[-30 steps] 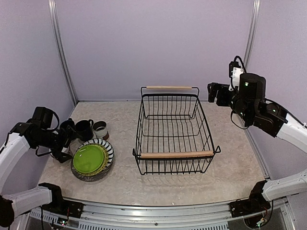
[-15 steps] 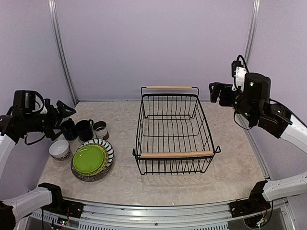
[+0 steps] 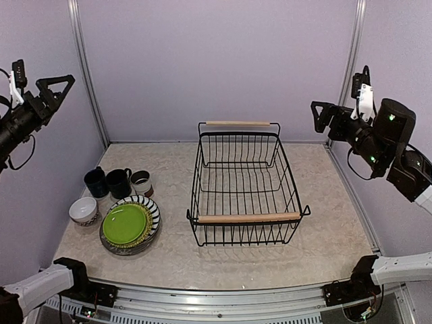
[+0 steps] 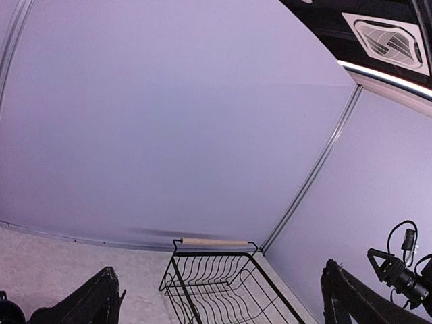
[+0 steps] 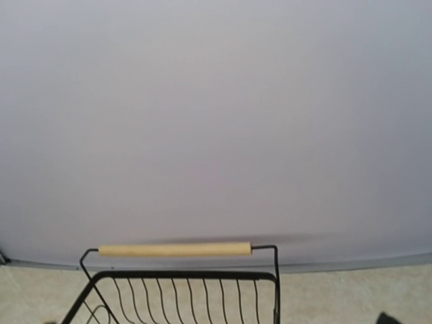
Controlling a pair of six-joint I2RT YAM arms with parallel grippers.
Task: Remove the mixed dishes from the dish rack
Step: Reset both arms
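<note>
**A:** Where does the dish rack stand?

**B:** The dish rack stands about in the middle of the worktop. It is a black wire basket. Its near handle points to the arm bases and its far handle is close to the back wall.

**A:** And the dishes?

**B:** All the dishes I can see are outside the rack, grouped on the worktop at its left and apart from it. The lime-green plate lies on top of the black-and-white striped plate. Behind the plates three cups stand upright in a close row: the navy mug, the dark green mug and the white-brown cup. The white bowl sits just beside the plates, on their left.

**A:** What about the pincers?

**B:** The left pincer is high in the air at the left edge, well above the dishes. It is spread wide and it grips nothing. In the left wrist view its fingers sit at the two lower corners, with the rack seen far off between them. The right pincer hangs high at the right, beyond the far right corner of the rack — also wide apart, with nothing between its jaws. Its own wrist view shows only the far handle and the top wires of the rack under the plain wall.
</note>
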